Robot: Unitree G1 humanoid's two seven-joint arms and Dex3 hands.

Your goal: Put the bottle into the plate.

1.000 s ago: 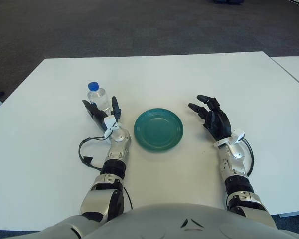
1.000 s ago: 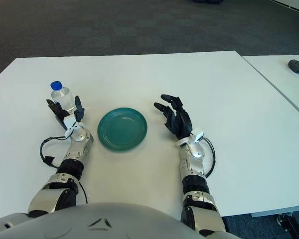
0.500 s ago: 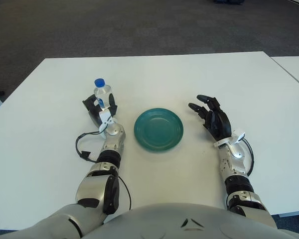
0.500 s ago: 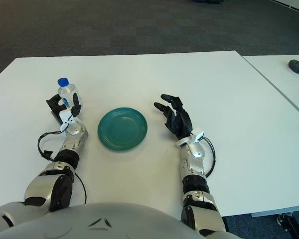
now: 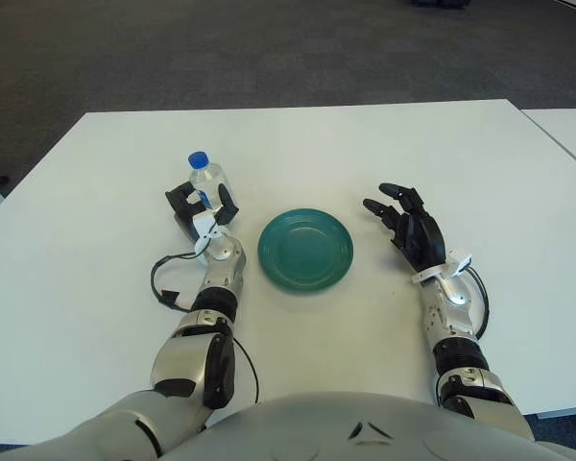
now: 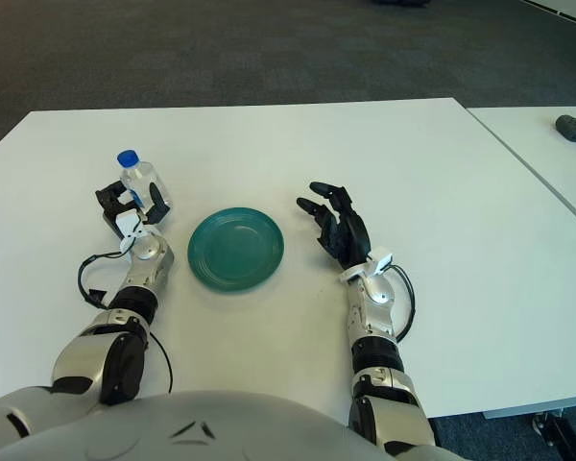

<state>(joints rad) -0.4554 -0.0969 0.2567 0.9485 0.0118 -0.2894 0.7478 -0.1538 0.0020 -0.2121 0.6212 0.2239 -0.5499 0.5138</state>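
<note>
the left hand (image 5: 198, 209) is clamping its dark fingers around the bottle (image 5: 208, 181), gripping the lower body while the blue cap and clear shoulders are showing above the fingers. by the look of it, the grasp is the step being completed, and the carry across to the plate (image 5: 305, 250) is not yet done. the bottle is sitting in the left half of the white table (image 5: 384, 134), toward the far edge rather than the robot's edge, just beside the plate's left rim but apart from it. its long axis is standing close to upright, cap pointing up and leaning a little toward the far edge; whether its base is touching the table or slightly raised cannot be told. the green plate is lying near the middle of the table and holding nothing. the next move is probably calling for a short lift, a sideways travel to the right over the rim, and a gentle lowering onto the plate's centre. the right hand (image 5: 411, 230) is showing to the right of the plate, fingers spread and holding nothing.
</note>
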